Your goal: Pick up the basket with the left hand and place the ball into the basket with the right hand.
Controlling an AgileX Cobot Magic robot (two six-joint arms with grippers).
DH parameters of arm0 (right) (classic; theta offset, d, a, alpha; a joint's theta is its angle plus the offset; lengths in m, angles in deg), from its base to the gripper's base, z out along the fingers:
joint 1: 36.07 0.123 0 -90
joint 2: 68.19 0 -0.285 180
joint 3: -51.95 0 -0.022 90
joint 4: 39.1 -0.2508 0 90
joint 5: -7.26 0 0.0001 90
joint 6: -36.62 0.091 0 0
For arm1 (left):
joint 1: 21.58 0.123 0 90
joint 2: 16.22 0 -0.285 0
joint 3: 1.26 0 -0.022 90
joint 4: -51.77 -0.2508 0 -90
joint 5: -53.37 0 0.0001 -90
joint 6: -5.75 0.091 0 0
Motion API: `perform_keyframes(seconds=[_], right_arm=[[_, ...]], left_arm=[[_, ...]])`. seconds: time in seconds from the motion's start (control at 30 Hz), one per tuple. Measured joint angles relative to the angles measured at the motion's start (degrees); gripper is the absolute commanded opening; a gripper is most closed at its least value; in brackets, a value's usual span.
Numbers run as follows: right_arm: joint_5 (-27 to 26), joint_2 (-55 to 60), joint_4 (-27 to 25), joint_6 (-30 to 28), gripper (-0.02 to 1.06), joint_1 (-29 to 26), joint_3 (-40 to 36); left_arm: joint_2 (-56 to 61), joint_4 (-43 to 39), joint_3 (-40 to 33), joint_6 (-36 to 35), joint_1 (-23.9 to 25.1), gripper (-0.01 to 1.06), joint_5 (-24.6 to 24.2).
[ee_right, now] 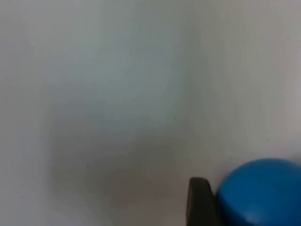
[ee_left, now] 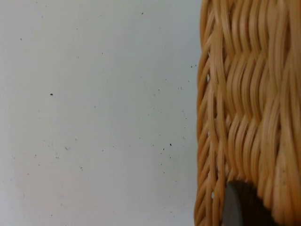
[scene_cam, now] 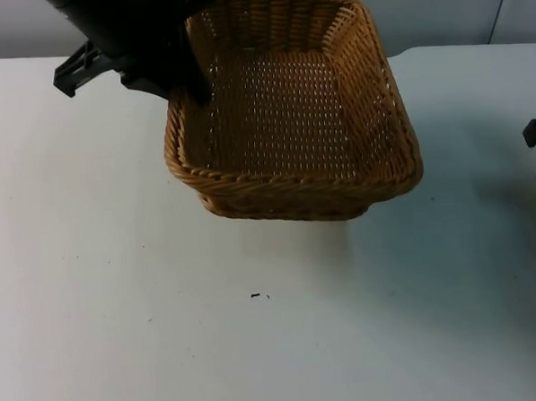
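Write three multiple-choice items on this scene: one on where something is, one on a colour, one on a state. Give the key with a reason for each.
1. Where is the left gripper?
A. On the basket's left rim
B. Flat on the table, far from the basket
C. Under the basket

2. What colour is the ball?
A. Red
B. Blue
C. Yellow

3. What is in the wicker basket?
A. A ball
B. A cloth
C. Nothing

Key:
1 A: in the top view the left arm's black tip meets the rim at the basket's left, and the left wrist view shows the weave right beside a fingertip.
2 B: the right wrist view shows a blue ball touching a fingertip.
3 C: the top view shows bare weave across the basket's floor, over the white table.
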Motion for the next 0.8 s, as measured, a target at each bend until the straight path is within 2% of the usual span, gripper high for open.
perform_keyframes(seconds=[0.13, 0.23, 0.3, 0.4, 0.43, 0.53, 0.57, 0.6, 0.63, 0.73, 0.8], right_arm=[[1.34, -4.62, -0.82, 0.0, 0.0, 0.0, 0.0], [3.54, -9.22, -3.15, -0.27, 0.0, 0.0, 0.59], [5.65, -14.52, -6.93, -2.78, 0.0, 0.91, 2.27], [5.89, -22.75, -11.26, -5.85, 0.0, 5.93, 4.87], [5.89, -22.75, -11.26, -5.85, 0.0, 5.93, 4.87], [4.44, -25.96, -12.74, -6.92, 0.0, 14.3, 7.72], [4.15, -26.05, -13.0, -7.14, 0.0, 17.3, 8.48], [4.15, -26.05, -13.0, -7.14, 0.0, 17.3, 8.48], [3.49, -25.02, -13.12, -7.29, 0.0, 20.87, 8.96], [1.17, -20.8, -12.51, -7.43, 0.0, 27.1, 9.04], [0.74, -18.96, -12.08, -7.43, 0.0, 28.3, 9.07]], left_arm=[[0.0, 0.0, 0.0, 0.0, 0.0, 0.0, 0.12], [0.0, 0.0, 0.0, 0.0, 0.0, 0.0, 0.23], [0.0, 0.0, 0.0, 0.0, 0.0, 0.0, 0.23], [0.0, 0.0, 0.0, 0.0, 0.0, 0.0, 0.37], [0.0, 0.0, 0.0, 0.0, 0.0, 0.0, 0.37], [0.0, 0.37, 0.0, 0.0, 0.0, 0.0, 0.46], [0.0, 0.91, 0.0, 0.11, 0.0, 0.0, 0.46], [0.0, 0.91, 0.0, 0.11, 0.0, 0.0, 0.46], [0.0, 1.71, 0.0, 0.11, 0.0, 0.0, 0.46], [0.0, 2.86, 0.0, 0.11, 0.0, 0.0, 0.46], [0.0, 2.97, 0.0, 0.11, 0.0, 0.0, 0.46]])
